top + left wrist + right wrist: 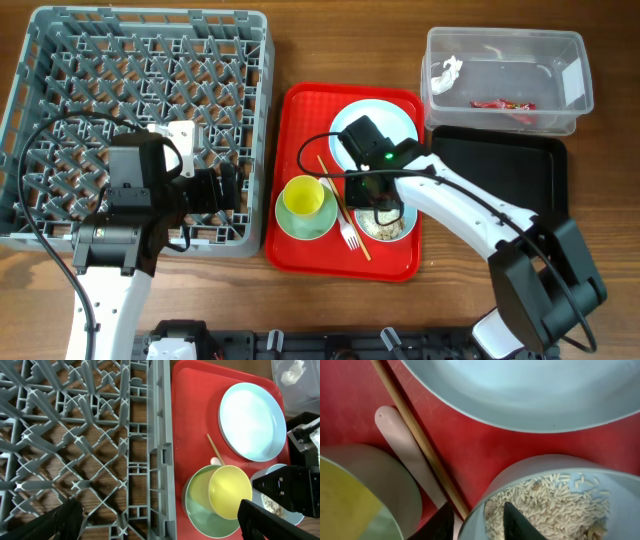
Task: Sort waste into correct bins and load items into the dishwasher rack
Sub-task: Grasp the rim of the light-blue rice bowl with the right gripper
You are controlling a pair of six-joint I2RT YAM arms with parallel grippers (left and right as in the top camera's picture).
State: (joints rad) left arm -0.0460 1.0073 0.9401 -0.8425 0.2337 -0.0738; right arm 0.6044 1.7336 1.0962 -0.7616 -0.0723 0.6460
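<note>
Overhead: the left gripper (222, 188) hangs spread wide over the dishwasher rack (60, 60), just left of the red tray (295, 110).

Left wrist: the yellow cup (230, 492) sits on that tray.

Right wrist: the right gripper (477, 522), its 2 fingers narrowly parted, straddles the rim of the light blue bowl (530, 467) of rice (555, 500) on the tray.

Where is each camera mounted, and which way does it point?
Overhead: fixed above the table, looking straight down on rack and red tray; left arm and right arm show.
Left wrist: on the left arm over the rack's edge, facing down; left tool open, fingers at the bottom corners.
Right wrist: close above the bowl of rice scraps, right tool fingertips straddling its rim.
Shared: all three show the yellow cup and plate.
</note>
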